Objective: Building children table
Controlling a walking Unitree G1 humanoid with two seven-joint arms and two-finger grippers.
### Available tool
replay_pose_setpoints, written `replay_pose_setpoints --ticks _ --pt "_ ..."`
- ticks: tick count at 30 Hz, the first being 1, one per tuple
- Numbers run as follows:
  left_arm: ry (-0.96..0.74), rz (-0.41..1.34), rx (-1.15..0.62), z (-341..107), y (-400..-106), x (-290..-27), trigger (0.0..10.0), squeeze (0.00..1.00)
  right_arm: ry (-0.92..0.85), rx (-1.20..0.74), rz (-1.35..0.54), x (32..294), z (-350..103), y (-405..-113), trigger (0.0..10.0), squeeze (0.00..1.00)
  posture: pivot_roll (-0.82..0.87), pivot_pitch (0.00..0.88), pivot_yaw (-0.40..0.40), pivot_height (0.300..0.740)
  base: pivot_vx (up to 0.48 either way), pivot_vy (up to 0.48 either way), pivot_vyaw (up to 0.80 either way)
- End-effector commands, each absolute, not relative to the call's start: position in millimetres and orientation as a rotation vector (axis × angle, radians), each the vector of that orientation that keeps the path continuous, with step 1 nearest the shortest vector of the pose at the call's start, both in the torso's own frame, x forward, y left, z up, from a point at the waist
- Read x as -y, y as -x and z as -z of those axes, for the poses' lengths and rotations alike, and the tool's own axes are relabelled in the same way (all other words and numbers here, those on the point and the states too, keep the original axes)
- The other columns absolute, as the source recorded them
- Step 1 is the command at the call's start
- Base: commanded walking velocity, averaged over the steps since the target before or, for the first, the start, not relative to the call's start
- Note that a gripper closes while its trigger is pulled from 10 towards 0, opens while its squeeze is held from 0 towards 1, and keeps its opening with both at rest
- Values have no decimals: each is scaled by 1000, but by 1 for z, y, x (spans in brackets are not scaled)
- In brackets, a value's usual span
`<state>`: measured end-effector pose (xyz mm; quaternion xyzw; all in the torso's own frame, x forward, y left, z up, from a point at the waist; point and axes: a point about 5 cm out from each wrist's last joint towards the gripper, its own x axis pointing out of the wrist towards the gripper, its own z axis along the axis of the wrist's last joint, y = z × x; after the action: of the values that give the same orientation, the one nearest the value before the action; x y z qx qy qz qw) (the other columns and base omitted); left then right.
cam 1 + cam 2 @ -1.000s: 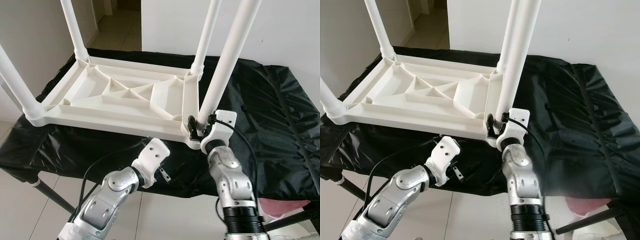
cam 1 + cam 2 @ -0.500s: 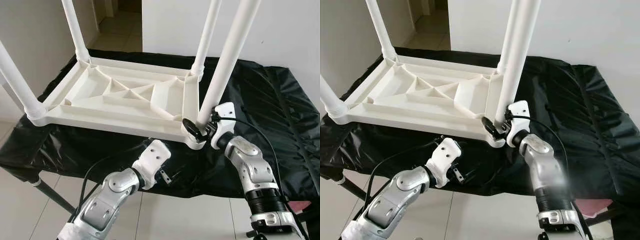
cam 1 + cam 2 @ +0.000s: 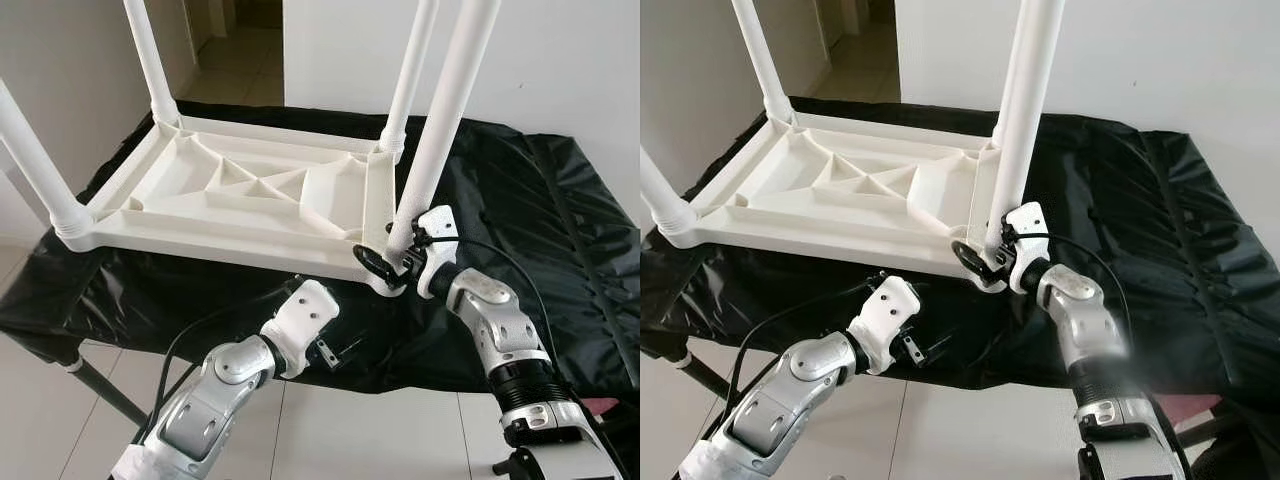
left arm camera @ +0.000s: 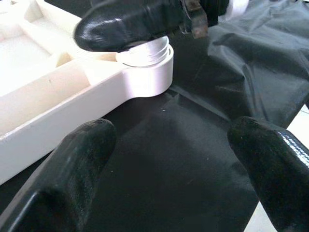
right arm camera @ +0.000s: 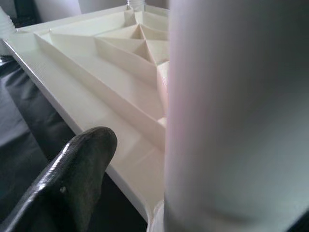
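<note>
One white table top (image 3: pixel 250 195) lies upside down on the black cloth (image 3: pixel 520 200), with four white legs (image 3: pixel 440 120) standing up from its corners; the right gripper (image 3: pixel 385 268) is open round the near-right leg at its base, now reaching further round it than before; the left gripper (image 4: pixel 169 159) hangs open and empty below the table top's near edge; a pale wall (image 3: pixel 560 60) stands behind.

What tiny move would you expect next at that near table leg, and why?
Probably another small twist: the right gripper is open round the base of the near leg, right at its corner socket on the upturned tabletop, as if seating it.
</note>
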<state>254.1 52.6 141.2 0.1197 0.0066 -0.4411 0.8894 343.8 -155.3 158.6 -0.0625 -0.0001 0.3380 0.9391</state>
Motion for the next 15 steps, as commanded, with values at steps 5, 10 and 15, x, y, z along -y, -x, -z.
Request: replay_pose_setpoints --ticks 5,10,15 --pt "-257 938 -11 -142 -256 -52 10000 0 153 -37 -722 156 -148 -344 0 0 12 67 -7 740 0 0 0" --pt "-257 936 -10 -143 -256 -54 10000 0 159 -41 -713 159 -143 -343 0 0 10 71 -4 740 0 0 0" --pt "-253 935 -7 -144 -257 -53 10000 0 151 -52 -681 162 -140 -342 4157 0 8 78 -4 740 0 0 0"
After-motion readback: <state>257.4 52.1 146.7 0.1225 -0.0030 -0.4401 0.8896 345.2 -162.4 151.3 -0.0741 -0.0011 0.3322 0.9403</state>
